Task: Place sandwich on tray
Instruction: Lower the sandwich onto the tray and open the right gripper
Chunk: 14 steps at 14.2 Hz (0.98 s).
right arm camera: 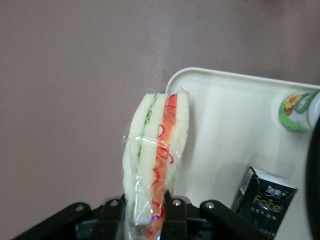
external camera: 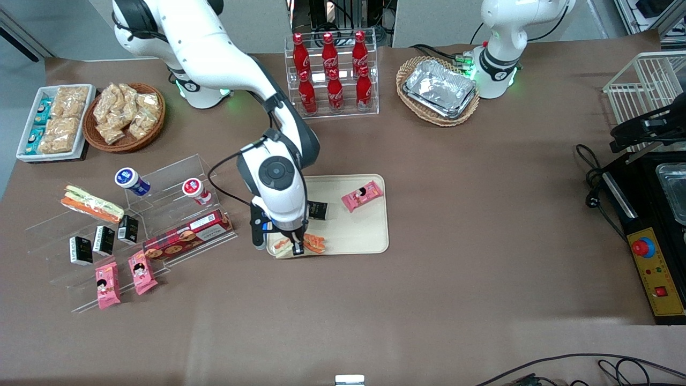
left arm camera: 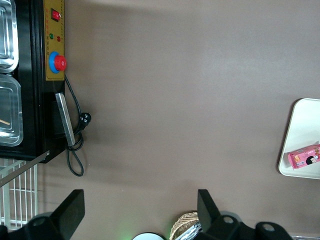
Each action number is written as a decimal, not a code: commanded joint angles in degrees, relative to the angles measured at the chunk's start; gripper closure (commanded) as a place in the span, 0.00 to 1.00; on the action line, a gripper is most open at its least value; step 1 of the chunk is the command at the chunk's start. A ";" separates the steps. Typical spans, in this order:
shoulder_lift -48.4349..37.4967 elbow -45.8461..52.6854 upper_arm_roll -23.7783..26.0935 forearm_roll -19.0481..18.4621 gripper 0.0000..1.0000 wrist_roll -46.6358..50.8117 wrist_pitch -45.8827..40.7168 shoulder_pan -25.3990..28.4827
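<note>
Cream-beige and low-rimmed, the tray (external camera: 370, 238) lies on the brown tabletop (external camera: 429, 300), and the claw (external camera: 296, 247) hangs right over the tray's corner nearest the front camera at the working arm's end. The claw's two fingers (right arm camera: 111, 212) are drawn narrow around the sandwich (external camera: 284, 246), pinching the clear-wrapped wedge between them. In the right wrist view the sandwich (right arm camera: 157, 160) stands on edge out of the claw (right arm camera: 142, 215), showing white bread, a thin green layer and an orange-red filling under the wrap. Its tip reaches over the rounded corner of the tray (right arm camera: 225, 115), with bare tabletop (right arm camera: 75, 90) along the sandwich's outer face. Whether the wedge touches the tray cannot be told.

Just beside the claw, farther from the front camera, a small black carton (external camera: 318, 210) lies on the tray; the wrist view shows the same carton (right arm camera: 262, 200) close to the held sandwich, and a round green-and-yellow cup top (right arm camera: 296, 111) near the tray's rim. A pink snack packet (external camera: 363, 195) lies on the tray, farther from the front camera than the claw and toward the parked arm's end. Well apart from the claw, toward the working arm's end, a longer flat sandwich (external camera: 91, 203) rests on a clear acrylic stand (external camera: 177, 177).
</note>
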 commanded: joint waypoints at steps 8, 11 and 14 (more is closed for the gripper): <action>5.77 4.91 0.04 -0.23 1.00 8.43 0.27 5.15; 6.39 4.91 -0.05 -0.58 1.00 9.23 0.27 5.43; 7.88 4.91 -0.05 -3.38 1.00 9.32 0.62 5.52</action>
